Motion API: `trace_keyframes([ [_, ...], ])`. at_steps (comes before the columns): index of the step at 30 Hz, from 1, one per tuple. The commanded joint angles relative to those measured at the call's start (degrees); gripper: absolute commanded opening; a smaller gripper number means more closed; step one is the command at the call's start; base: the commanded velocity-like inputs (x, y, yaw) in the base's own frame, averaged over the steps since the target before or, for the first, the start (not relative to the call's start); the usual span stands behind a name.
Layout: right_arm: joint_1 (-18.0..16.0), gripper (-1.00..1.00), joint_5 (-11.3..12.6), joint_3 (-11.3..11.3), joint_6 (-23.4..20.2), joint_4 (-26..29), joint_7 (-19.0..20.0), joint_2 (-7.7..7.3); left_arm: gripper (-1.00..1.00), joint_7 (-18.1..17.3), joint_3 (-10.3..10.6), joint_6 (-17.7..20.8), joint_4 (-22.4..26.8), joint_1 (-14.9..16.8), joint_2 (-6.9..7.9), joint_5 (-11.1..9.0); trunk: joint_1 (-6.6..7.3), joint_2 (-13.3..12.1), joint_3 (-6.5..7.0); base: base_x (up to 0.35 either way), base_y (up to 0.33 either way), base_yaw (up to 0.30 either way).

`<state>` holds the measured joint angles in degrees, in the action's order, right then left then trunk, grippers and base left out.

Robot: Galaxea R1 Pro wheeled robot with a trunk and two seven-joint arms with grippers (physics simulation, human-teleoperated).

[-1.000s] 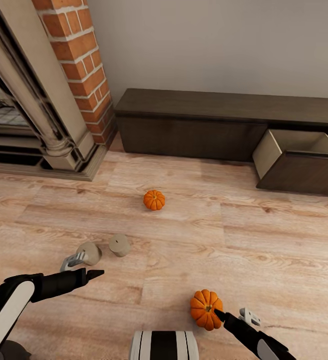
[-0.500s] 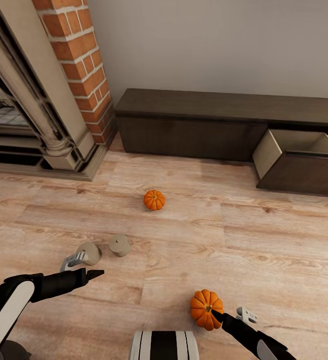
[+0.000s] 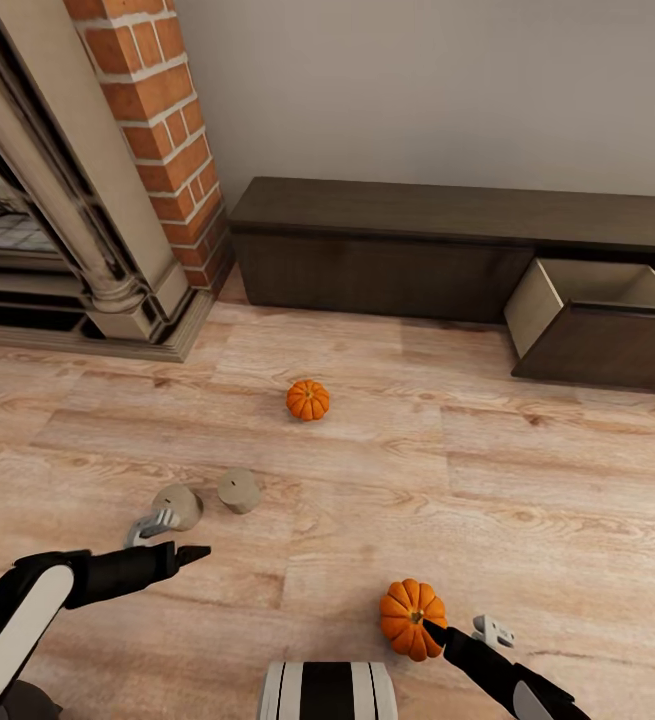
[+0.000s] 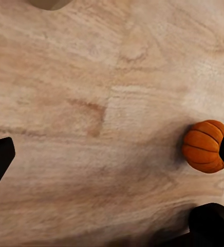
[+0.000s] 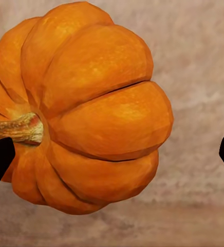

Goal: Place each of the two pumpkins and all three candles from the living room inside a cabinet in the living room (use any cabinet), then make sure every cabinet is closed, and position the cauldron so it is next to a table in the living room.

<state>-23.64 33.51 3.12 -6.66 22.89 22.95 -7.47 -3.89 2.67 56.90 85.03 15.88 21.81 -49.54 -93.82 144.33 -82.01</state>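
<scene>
Light plank floor (image 3: 527,480) runs to a grey wall. One of the pumpkins (image 3: 412,619) lies at 5 o'clock, the right hand (image 3: 457,632) open over it but off to one side, one fingertip (image 3: 429,627) touching. The second pumpkin (image 3: 308,399) sits near centre, apart. Two tan candles (image 3: 239,491) stand at 8 o'clock beside the left hand (image 3: 172,535), fingers apart, empty. At 2 o'clock, the cabinet (image 3: 447,245) has one drawer (image 3: 597,325) pulled out.

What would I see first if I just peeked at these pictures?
Two bright orange pumpkins on the pale wood floor: one right at the right gripper, whose jaws are open, the other farther out toward the cabinet. Next, the red brick fireplace at the left and an open drawer at the right.
</scene>
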Motion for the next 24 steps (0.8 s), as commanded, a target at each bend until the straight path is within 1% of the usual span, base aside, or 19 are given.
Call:
trace_keyframes([
  [1, 0.0, 1.00, 0.6, 0.3, -0.1, 0.1, 0.0, -0.06, 1.00, -0.4, 0.3, 0.1, 0.0, 0.0, -0.11, 0.4, 0.01, 0.0, -0.03, 0.000, 0.000, 0.000],
  [5, 0.0, 1.00, 0.5, 0.4, 0.8, 0.1, 0.0, -0.09, 1.00, -0.4, 1.5, 0.1, 0.0, 0.0, -0.35, 0.5, 0.01, 0.0, -0.03, 0.005, 0.000, 0.000],
  [7, 0.0, 1.00, 0.5, 0.3, 0.9, 0.1, 0.0, -0.09, 1.00, -0.4, 1.7, 0.1, 0.0, 0.0, -0.36, 0.5, 0.01, 0.0, -0.03, 0.127, 0.000, 0.000],
  [12, 0.0, 1.00, 0.5, 0.4, 0.9, 0.1, 0.0, -0.09, 1.00, -0.4, 1.8, 0.1, 0.0, 0.0, -0.37, 0.6, 0.01, 0.0, -0.03, 0.111, 0.000, 0.000],
  [24, 0.0, 1.00, 0.5, 0.4, 1.0, 0.1, 0.0, -0.09, 1.00, -0.4, 1.7, 0.1, 0.0, 0.0, -0.38, 0.6, 0.01, 0.0, -0.03, 0.006, 0.000, 0.000],
])
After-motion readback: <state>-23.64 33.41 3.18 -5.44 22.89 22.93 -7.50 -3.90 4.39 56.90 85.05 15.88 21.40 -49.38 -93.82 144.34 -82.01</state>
